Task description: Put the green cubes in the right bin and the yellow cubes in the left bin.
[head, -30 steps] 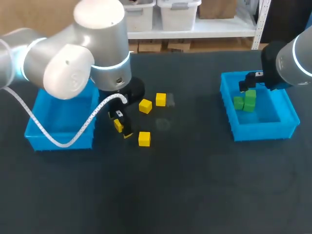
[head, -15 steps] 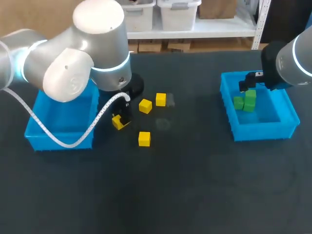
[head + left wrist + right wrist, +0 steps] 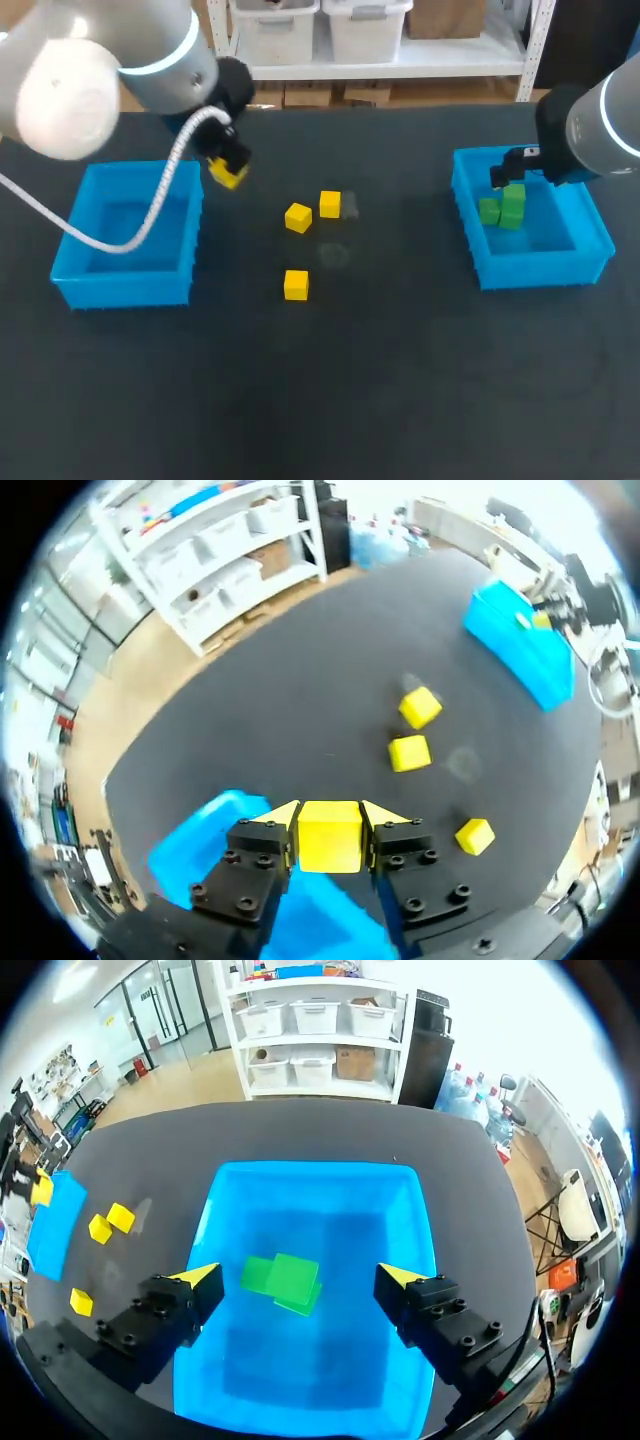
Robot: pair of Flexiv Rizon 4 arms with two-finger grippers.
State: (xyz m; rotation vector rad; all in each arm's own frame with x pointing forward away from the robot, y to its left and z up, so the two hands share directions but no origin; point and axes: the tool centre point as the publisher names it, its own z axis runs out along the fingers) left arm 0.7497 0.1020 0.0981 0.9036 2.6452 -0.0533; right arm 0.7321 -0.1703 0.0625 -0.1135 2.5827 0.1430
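Dark bench [image 3: 400, 380], two blue bins at its sides. Yellow held cube [image 3: 228, 175] is pinched between both fingers of the left pincer [image 3: 228, 168], fingers closed to the cube's width. It hangs off the bench just beside the left bin's [image 3: 75, 275] right wall. The wrist view shows that bin under the pincer.

Three loose cubes [image 3: 297, 217], all yellow, lie mid-bench. Two sit close together and the third lies apart, nearer the robot.

Green cubes [image 3: 503, 207] are clustered and touching inside the right bin [image 3: 530, 272]. Right pincer [image 3: 298, 1285] hangs over them, fingers spread wide, gripping nothing.
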